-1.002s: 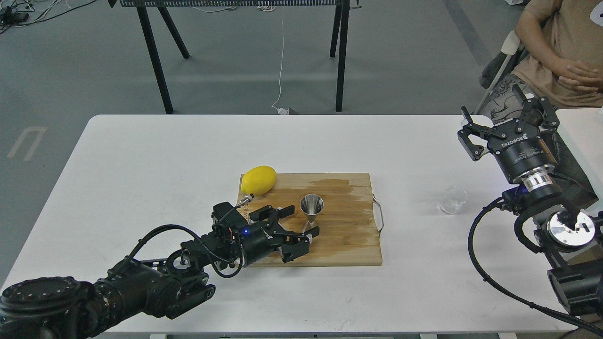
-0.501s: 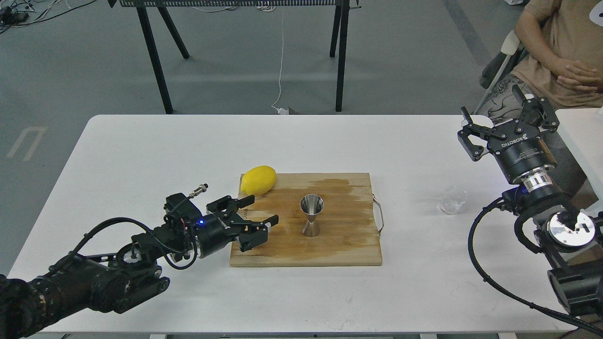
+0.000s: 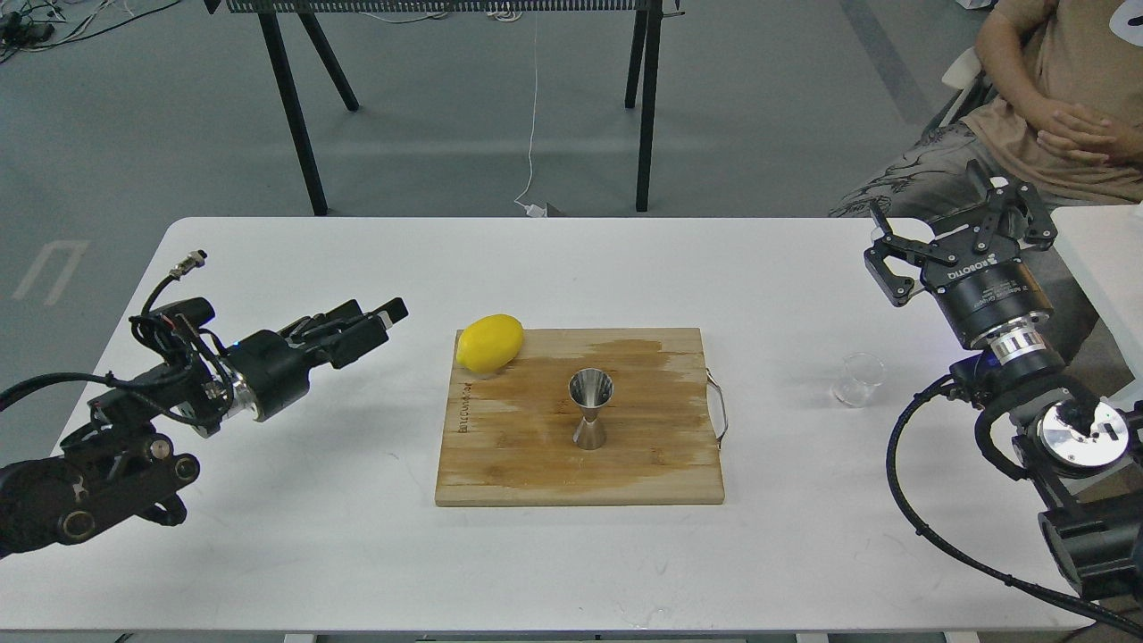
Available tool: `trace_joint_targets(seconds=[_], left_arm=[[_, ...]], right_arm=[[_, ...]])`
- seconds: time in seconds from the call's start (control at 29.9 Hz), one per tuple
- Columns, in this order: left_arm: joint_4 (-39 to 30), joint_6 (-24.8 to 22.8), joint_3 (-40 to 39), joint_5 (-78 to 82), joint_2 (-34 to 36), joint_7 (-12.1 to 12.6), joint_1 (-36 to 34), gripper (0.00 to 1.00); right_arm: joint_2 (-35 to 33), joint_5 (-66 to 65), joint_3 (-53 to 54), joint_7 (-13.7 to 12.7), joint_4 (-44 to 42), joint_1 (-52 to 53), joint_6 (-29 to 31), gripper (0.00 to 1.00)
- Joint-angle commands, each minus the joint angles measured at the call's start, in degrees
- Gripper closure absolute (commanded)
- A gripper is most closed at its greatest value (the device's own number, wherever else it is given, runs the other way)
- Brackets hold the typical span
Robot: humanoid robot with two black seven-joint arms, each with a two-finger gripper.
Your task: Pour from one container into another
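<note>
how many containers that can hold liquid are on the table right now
2. The steel jigger stands upright on the wooden cutting board, near its middle. The clear glass cup sits on the white table, right of the board. None appears hidden.

single head view looks forward and down, seemingly close above the table (image 3: 357, 554).

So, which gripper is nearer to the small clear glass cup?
Right. The right gripper hangs just above and right of the small clear glass cup; the left gripper is far left, beyond the wooden cutting board.
</note>
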Motion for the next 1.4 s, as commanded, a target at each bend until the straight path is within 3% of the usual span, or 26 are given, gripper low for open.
trace_joint_targets(seconds=[0.0,0.07,0.1,0.23,0.37,0.7,0.8,1.07,1.37], left_arm=[[0.23,-17.94,-8.06,-11.13,0.56,0.0,0.88,0.06],[0.84,-29.88,-10.97,-17.55,2.49,0.0,1.06,0.06],[1.1,-32.11,-11.51,-19.93,3.2,0.0,1.06,0.06],[3.21,-32.11,-12.91,-32.66,6.27,0.0,0.88,0.06],[7.51,-32.11,-13.53,-50.24,6.89,0.0,0.88,0.05],[10.95,-32.11,-13.62,-64.24,7.42,0.0,1.41,0.04],[10.95,-32.11,-13.62,-65.48,6.9,0.0,1.5,0.04],[10.95,-32.11,-13.53,-65.39,6.37,0.0,1.85,0.03],[10.95,-32.11,-13.27,-65.04,5.75,0.0,1.94,0.02]], right_arm=[[-0.45,0.2,-0.03,-1.34,0.6,-0.26,0.0,0.01],[-0.8,0.55,-0.03,-2.14,1.47,-0.7,0.0,0.01],[-0.8,0.56,-0.11,-2.23,2.17,-0.88,0.0,0.01],[-0.89,1.78,0.76,-2.31,5.6,-2.11,0.0,0.01],[-1.33,12.39,1.03,-2.31,11.39,-4.3,-1.01,0.01],[-2.65,19.98,10.43,-1.61,26.43,-9.58,-45.53,0.01],[-2.73,19.81,11.4,-1.09,28.98,-9.67,-56.0,0.01],[-3.09,18.32,9.82,0.06,28.03,-9.84,-56.0,0.01],[-1.59,16.03,2.96,0.06,20.29,-9.93,-56.0,0.01]])
